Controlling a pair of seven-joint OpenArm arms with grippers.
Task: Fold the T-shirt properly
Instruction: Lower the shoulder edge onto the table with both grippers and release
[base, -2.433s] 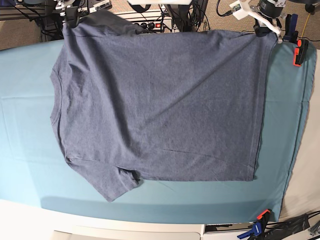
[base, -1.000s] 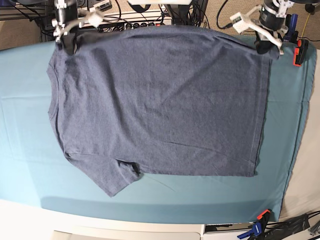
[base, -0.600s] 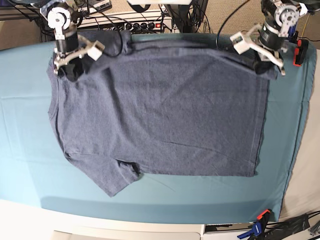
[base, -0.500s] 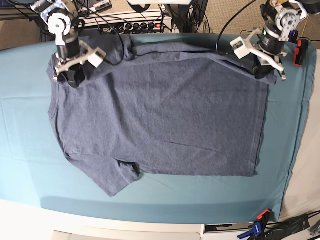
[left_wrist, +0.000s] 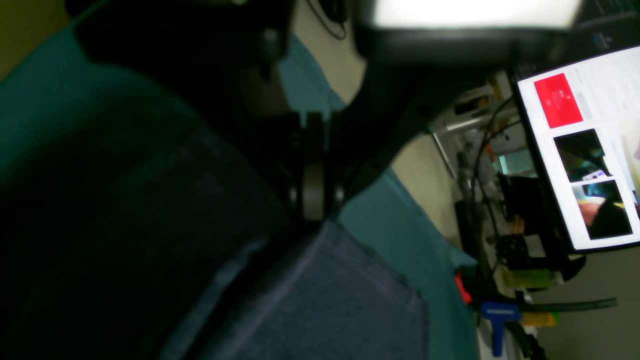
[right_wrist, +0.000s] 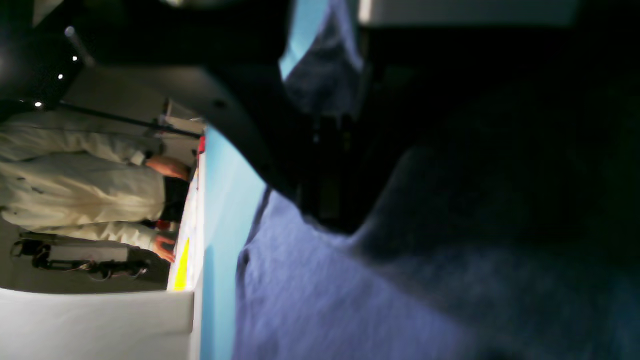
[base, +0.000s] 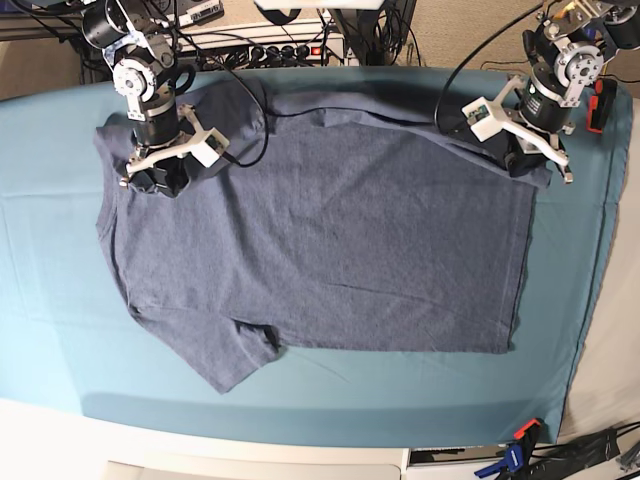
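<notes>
Grey-blue cotton is pinched in both of my end effectors: my left end effector (base: 525, 155) is clamped tight on the far hem corner of the T-shirt (base: 320, 230), and my right end effector (base: 160, 175) is clamped on the far shoulder, beside the sleeve. I hold these two far corners, I judge, so that the far edge can travel as one straight line toward the near edge for a first fold. Outward from my grips, the T-shirt lies spread plain side up across the teal table (base: 50, 280), collar toward my right arm's side, near sleeve slightly curled under. My wrist views are dark and blurred, so the pinched cloth itself is hard to make out, and any lettering is hidden underneath.
</notes>
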